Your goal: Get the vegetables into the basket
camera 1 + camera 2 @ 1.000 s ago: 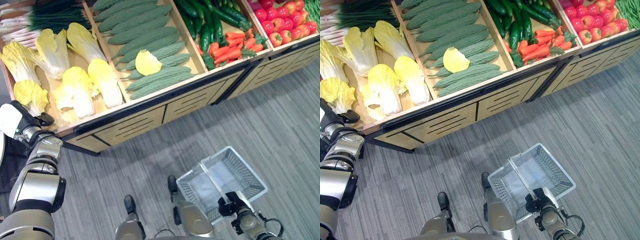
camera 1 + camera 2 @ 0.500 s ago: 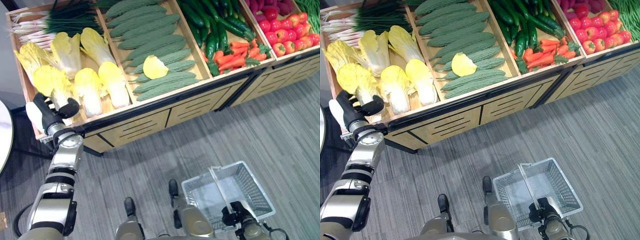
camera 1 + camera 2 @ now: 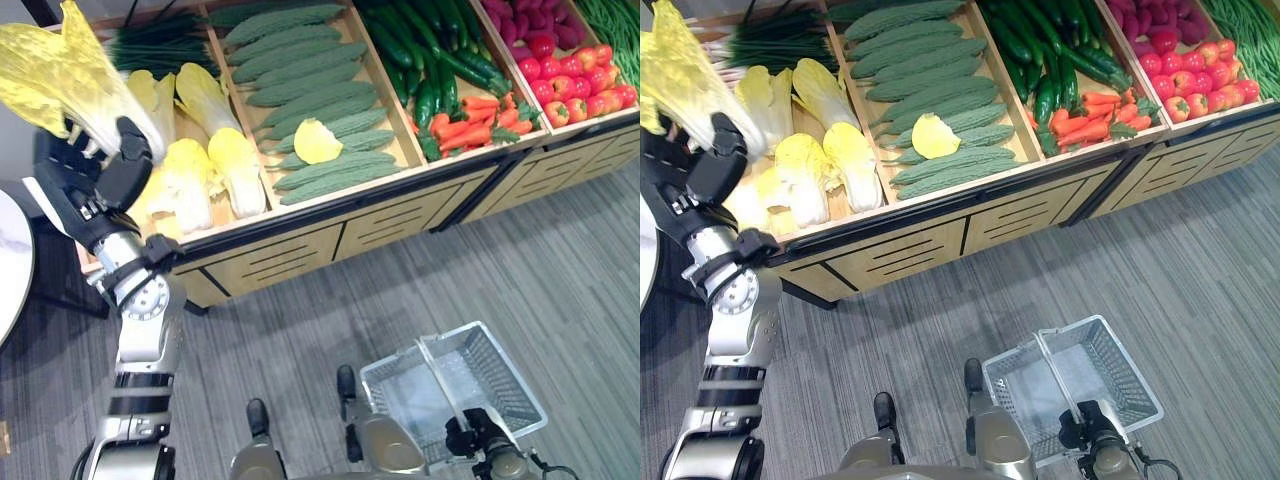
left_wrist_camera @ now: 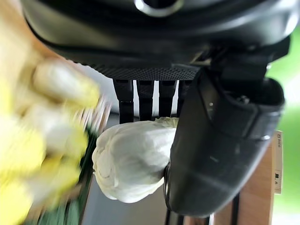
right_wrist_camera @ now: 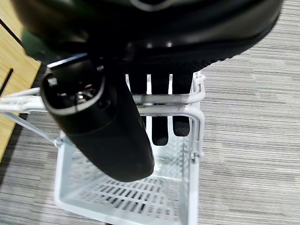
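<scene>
Gripping a napa cabbage [image 3: 60,75] by its pale stem end in the left hand [image 3: 85,170], fingers and thumb curled round it, yellow leaves fanning up to the far left above the wooden stall [image 3: 300,215]. Clutching the white basket's [image 3: 1110,370] handle [image 5: 140,101] with the right hand [image 3: 1085,428], near right over grey floor, well apart from the cabbage.
</scene>
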### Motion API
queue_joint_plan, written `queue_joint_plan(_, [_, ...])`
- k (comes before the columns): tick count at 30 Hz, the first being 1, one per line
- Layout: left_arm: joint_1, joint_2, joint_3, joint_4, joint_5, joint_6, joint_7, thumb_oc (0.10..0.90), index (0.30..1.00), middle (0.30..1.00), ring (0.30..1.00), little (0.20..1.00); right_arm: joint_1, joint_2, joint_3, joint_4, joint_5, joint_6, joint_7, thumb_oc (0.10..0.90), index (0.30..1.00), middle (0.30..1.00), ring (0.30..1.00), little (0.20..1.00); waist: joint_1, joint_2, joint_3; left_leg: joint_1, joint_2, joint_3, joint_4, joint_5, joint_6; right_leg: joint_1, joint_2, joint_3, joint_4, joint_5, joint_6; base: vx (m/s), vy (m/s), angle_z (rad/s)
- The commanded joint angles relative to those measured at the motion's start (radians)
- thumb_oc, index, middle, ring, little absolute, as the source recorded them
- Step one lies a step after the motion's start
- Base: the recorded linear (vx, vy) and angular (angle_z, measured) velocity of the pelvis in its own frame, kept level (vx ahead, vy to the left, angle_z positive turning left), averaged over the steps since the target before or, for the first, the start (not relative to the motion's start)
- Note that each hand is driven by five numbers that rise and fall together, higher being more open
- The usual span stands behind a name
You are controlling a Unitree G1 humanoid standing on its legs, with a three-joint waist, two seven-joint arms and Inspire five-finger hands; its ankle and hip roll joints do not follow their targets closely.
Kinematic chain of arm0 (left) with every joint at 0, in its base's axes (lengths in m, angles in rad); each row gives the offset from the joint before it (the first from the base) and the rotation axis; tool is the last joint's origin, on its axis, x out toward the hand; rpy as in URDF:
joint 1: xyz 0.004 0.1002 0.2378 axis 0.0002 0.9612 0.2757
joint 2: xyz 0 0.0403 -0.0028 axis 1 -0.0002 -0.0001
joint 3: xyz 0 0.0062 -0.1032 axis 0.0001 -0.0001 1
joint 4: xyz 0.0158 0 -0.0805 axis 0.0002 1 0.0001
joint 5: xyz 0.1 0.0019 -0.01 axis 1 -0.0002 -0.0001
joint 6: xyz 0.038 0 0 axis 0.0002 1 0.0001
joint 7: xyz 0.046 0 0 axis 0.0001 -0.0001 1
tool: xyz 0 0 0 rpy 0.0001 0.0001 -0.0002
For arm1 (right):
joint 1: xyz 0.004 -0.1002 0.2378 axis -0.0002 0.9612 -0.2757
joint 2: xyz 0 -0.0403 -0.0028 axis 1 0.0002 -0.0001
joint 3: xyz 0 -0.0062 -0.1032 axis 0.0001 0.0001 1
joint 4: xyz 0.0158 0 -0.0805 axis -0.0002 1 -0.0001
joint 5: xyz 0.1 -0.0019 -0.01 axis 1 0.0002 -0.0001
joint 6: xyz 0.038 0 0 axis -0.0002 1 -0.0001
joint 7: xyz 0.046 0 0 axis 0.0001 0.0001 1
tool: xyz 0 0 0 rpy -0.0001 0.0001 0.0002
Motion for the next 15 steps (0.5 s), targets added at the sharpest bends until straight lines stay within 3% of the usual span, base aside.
queue_joint_plan(1, [-0.030,0.060,-0.043,-0.055,-0.202,-0.058,-0.215,0.400,0.300,0.300,0.300,0.300,0.046,-0.036,-0.004,0.017,-0.025,-0.012,0.003,0.400,0.300,0.300,0.300,0.300,0.009,-0.030,-0.085,0.023,0.026,-0.038,0.001,-0.038,-0.035,-0.024,-0.122,0.067,0.036,-0.035,0.131,0.00,0.000,0.00])
queue_joint_plan(2, [0.056,0.086,-0.054,-0.101,-0.223,-0.015,-0.316,0.400,0.300,0.300,0.300,0.300,0.051,-0.038,-0.018,0.017,-0.027,-0.013,0.013,0.400,0.300,0.300,0.300,0.300,0.010,-0.023,-0.084,0.027,0.022,-0.036,0.001,-0.039,-0.035,-0.021,-0.125,0.071,0.031,-0.031,0.134,0.00,0.000,0.00])
queue_joint_plan(4, [0.068,0.091,-0.077,-0.111,-0.237,-0.004,-0.339,0.400,0.300,0.300,0.300,0.300,0.049,-0.040,-0.016,0.017,-0.026,-0.017,0.017,0.400,0.300,0.300,0.300,0.300,0.010,-0.020,-0.085,0.028,0.022,-0.035,0.001,-0.038,-0.034,-0.021,-0.126,0.074,0.030,-0.029,0.135,-0.01,0.019,-0.06])
queue_joint_plan(9, [0.194,0.101,-0.152,-0.140,-0.311,0.075,-0.537,0.400,0.300,0.300,0.300,0.300,0.066,-0.039,-0.025,0.010,-0.023,-0.035,0.046,0.400,0.300,0.300,0.300,0.300,0.000,-0.014,-0.089,0.065,0.017,0.001,0.001,-0.050,-0.027,-0.014,-0.125,0.101,0.025,-0.029,0.138,0.02,0.029,-0.10])
queue_joint_plan(15, [0.215,0.095,-0.188,-0.135,-0.346,0.100,-0.651,0.400,0.300,0.300,0.300,0.300,0.065,-0.032,-0.043,0.037,-0.013,-0.043,0.060,0.400,0.300,0.300,0.300,0.300,-0.003,-0.030,-0.082,0.083,0.003,0.039,0.055,-0.081,-0.015,-0.015,-0.129,0.149,0.038,-0.030,0.145,0.01,0.030,-0.25])
